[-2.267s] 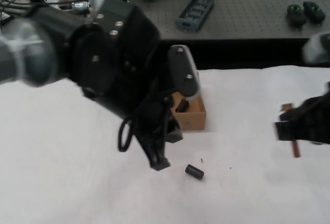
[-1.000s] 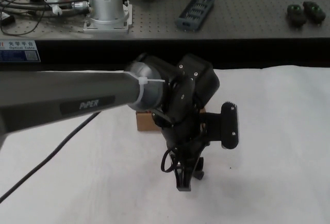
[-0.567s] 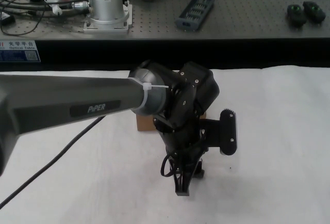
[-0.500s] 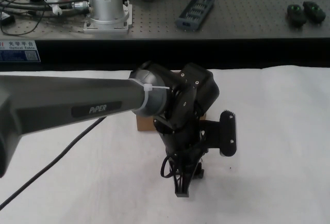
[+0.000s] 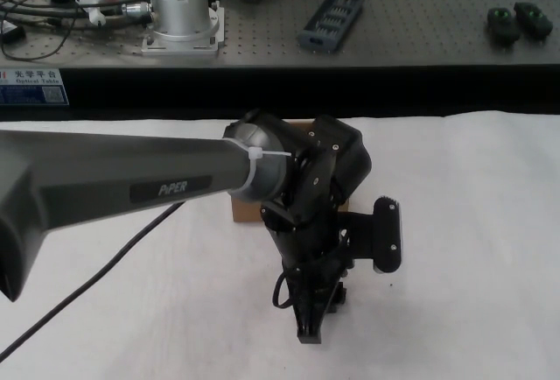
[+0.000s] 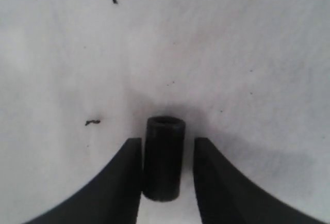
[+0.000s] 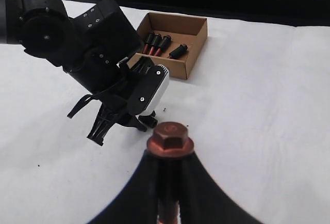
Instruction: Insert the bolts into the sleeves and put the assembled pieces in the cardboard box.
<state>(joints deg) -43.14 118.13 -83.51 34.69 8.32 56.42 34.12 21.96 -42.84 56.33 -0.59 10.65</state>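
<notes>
Black and stubby, the sleeve [image 6: 164, 164] lies on its side on the white cloth [image 5: 481, 222], and you have the left gripper [image 6: 167, 142] lowered over it with one finger on each side. Its fingers [image 6: 121, 182] are parted, and the sleeve sits in the gap between them with its open end pointing away from the wrist. One finger looks to be at the sleeve's edge while a thin strip of cloth shows beside the other, so you cannot count it as a firm grip. From the high view, the left arm stretches across the cloth from the left and covers most of the cardboard box [image 5: 245, 209], which stands just behind its wrist. Your right gripper [image 7: 169, 167] is held above the cloth, well apart from the left one, and its fingers are clamped on the shank of a copper-coloured bolt [image 7: 170, 140] that stands upright with the hex head on top. In the right wrist view, the box holds four assembled pieces [image 7: 157, 42], three lying side by side and one a little apart.
</notes>
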